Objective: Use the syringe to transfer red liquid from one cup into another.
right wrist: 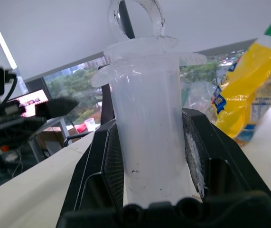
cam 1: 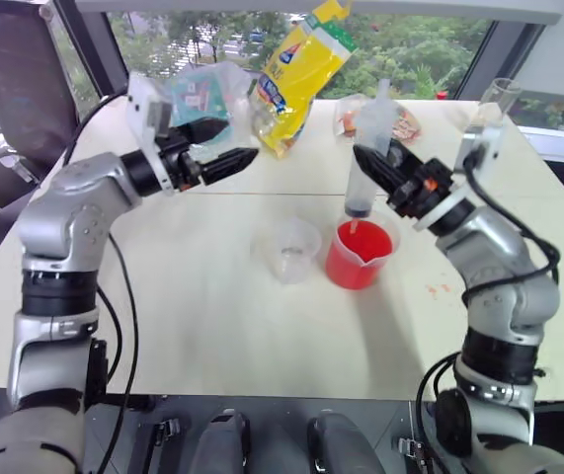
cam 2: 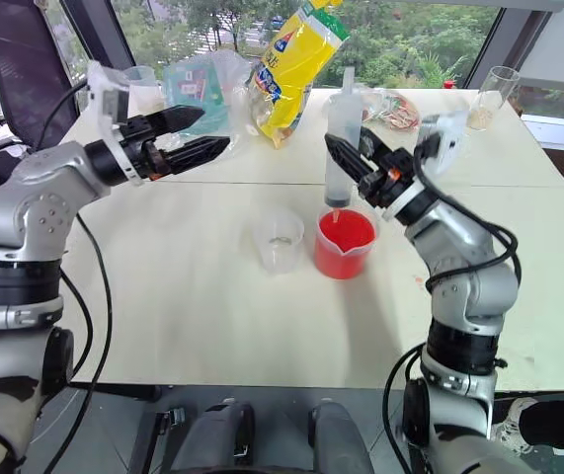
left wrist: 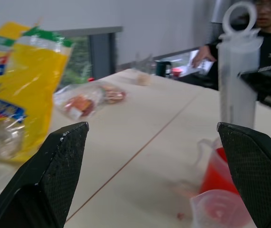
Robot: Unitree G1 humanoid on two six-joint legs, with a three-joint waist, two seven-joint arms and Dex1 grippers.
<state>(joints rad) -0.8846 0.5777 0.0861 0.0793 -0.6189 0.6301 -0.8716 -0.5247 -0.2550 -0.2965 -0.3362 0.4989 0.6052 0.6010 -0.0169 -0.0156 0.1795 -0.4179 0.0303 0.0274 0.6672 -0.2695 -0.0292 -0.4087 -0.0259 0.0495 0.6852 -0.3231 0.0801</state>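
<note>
Between the black fingers of the right gripper [cam 1: 372, 163] stands the syringe [cam 1: 368, 158], upright, its clear barrel clamped at mid-height and its ringed plunger top rising above the fingers. Its reddish nozzle hangs at 6 o'clock from the grip, directly over the spouted beaker [cam 1: 361, 254], which holds the red liquid [cam 1: 359, 259]; whether the tip touches the liquid cannot be told. The smaller clear cup [cam 1: 292, 249] stands just beside the beaker, at its 9 o'clock, and looks nearly empty, with only a faint red tint at the bottom in the left wrist view.

At 10 o'clock from both cups, well apart from them, the left gripper [cam 1: 224, 146] hovers above the table [cam 1: 183, 316] with its fingers spread wide and nothing between them, pointing toward the syringe.

A yellow snack bag [cam 1: 296, 74] stands at 12 o'clock on the far side of the table; it carries a blue triangular logo, but the lettering cannot be read. A tall glass tumbler [cam 1: 496, 99] stands at the far right corner.
</note>
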